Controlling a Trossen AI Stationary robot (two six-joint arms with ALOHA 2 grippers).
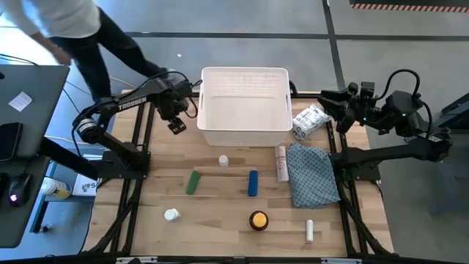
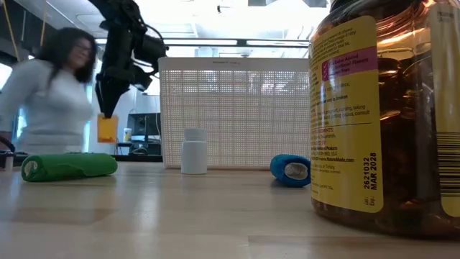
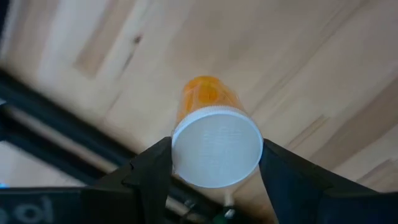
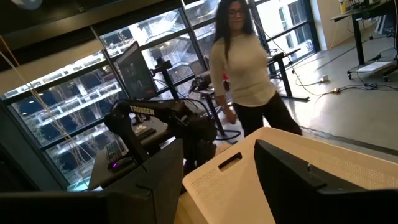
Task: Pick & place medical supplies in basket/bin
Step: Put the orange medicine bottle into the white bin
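Observation:
My left gripper (image 1: pixel 176 125) hangs over the table just left of the white lattice bin (image 1: pixel 244 106), shut on a small orange pill bottle with a white cap (image 3: pixel 216 146). My right gripper (image 1: pixel 333 103) waits open at the bin's right side, touching nothing. On the table lie a white pill bottle (image 1: pixel 223 160), a green oblong piece (image 1: pixel 193 182), a blue one (image 1: pixel 253 183), another white bottle (image 1: pixel 171 215), the amber bottle with a yellow cap (image 1: pixel 259 220), white tubes (image 1: pixel 281 163) (image 1: pixel 309 231) and a crinkly packet (image 1: pixel 309 121). My left gripper pinches the orange bottle at its white cap end (image 3: pixel 180 155), one finger (image 3: pixel 149 177) on each side of the cap. The fingers come from above, pointing down. The bottle is lifted clear of the table, and its orange body (image 2: pixel 106 129) hangs below the fingertips.
A blue-grey patterned cloth (image 1: pixel 313 174) lies right of one of the tubes. A person (image 1: pixel 66 26) stands beyond the table's far left corner. Bare wood (image 1: pixel 220 213) shows between the scattered items.

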